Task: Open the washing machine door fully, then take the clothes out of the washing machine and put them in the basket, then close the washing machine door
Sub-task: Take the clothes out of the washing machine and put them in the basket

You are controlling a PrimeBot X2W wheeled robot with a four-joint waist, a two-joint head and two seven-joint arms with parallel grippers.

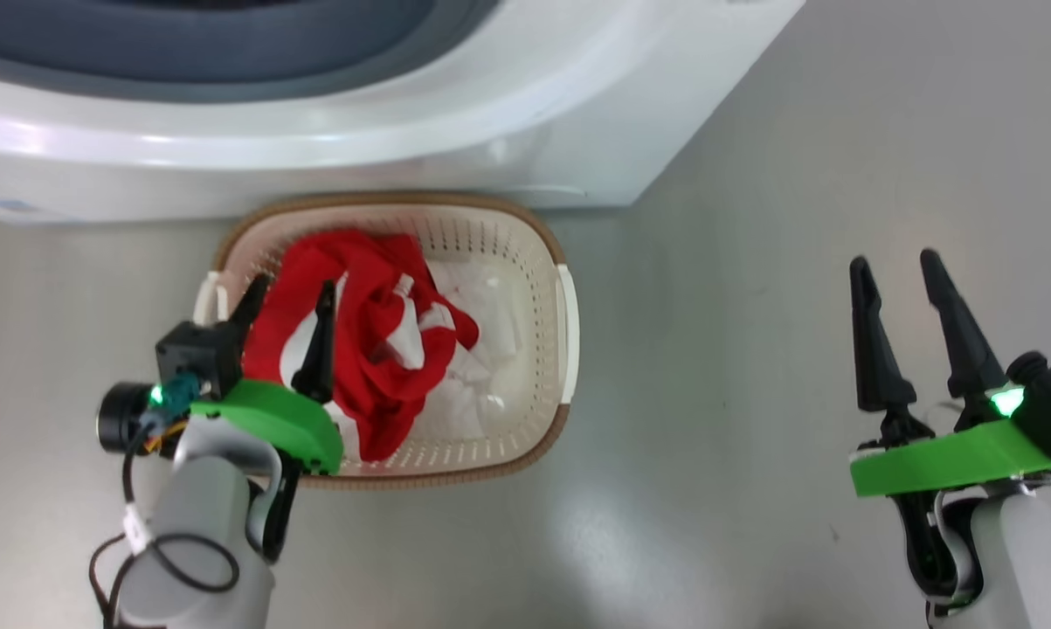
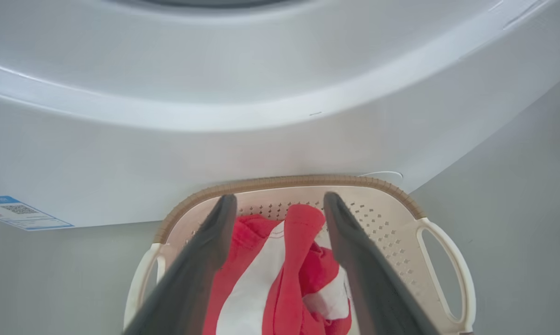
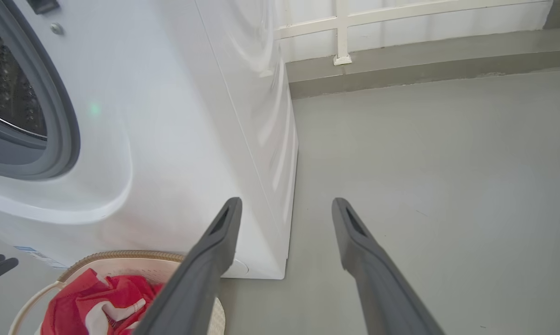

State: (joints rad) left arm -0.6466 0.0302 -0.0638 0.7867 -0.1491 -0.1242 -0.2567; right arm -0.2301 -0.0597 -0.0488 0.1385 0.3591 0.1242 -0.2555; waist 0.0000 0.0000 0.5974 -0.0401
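From the head, catching left gripper (image 1: 292,288) spread wide, pinching nothing, over clothes (image 1: 376,349) heaped in basket (image 1: 569,332) at foot of washer (image 1: 577,131), likely for the grasp, right gripper (image 1: 894,260) splayed idle aside; off left wrist, peering between parted fingers (image 2: 205,260) onto red fabric; off right wrist, glimpsing drum (image 3: 10,93).

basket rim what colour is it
The basket rim is brown with a woven look, clearest in the left wrist view.

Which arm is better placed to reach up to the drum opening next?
Probably left: the left gripper hangs open over the basket, just in front of the washing machine; the right gripper is open over floor beyond its corner.
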